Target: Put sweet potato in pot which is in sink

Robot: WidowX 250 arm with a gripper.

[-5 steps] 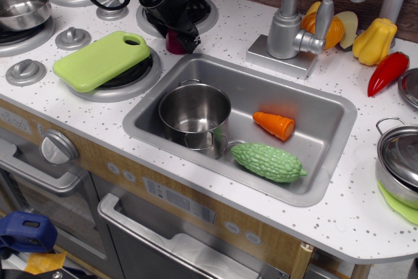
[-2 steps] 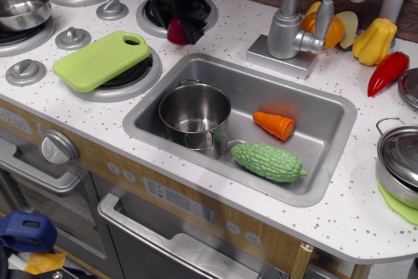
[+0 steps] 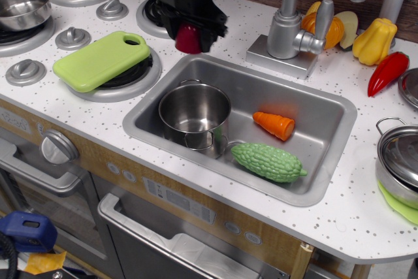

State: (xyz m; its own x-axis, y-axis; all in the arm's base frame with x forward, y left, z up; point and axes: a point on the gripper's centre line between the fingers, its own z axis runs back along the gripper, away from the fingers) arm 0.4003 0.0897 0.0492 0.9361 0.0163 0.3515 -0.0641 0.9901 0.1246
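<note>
Compared with the earlier frames, the tool is now sitting farther right and nearer the sink, carrying the sweet potato with it. Largest to smallest: the white speckled tabletop is supporting the sink, which is containing the pot, a green bumpy gourd and an orange carrot. The pot is standing upright at the sink's left end, apart from the carrot. The tool is gripping the sweet potato from above, just behind the sink's back-left rim.
</note>
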